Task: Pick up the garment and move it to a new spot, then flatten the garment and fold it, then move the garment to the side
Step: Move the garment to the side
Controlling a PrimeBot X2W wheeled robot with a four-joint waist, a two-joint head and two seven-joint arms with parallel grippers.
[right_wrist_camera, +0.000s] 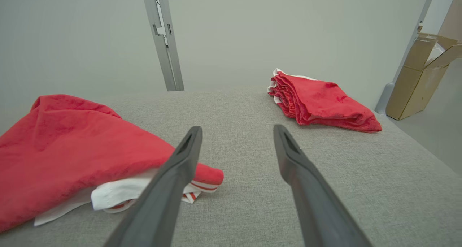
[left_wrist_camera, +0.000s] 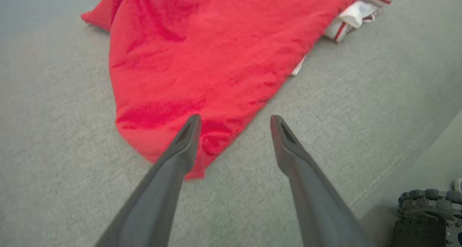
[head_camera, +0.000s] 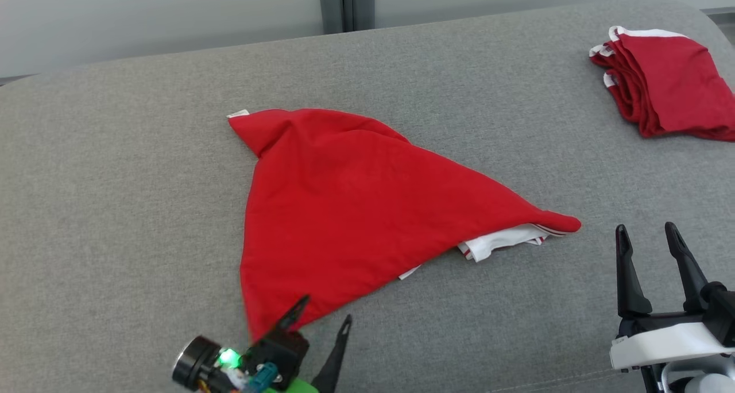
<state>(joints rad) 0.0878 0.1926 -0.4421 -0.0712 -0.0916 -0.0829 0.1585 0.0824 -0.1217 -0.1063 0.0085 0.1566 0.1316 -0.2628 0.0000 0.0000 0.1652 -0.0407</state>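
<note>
Left claw (head_camera: 327, 308) agape at white-tagged red garment (head_camera: 356, 209)

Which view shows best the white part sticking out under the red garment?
The right wrist view: the white part lies close, with its red stripes clear. The head view shows it small, under the red garment's right corner. The left wrist view shows it at the top edge.

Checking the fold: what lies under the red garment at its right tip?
White fabric with red stripes pokes out from beneath the red garment there. How far it reaches underneath is covered.
</note>
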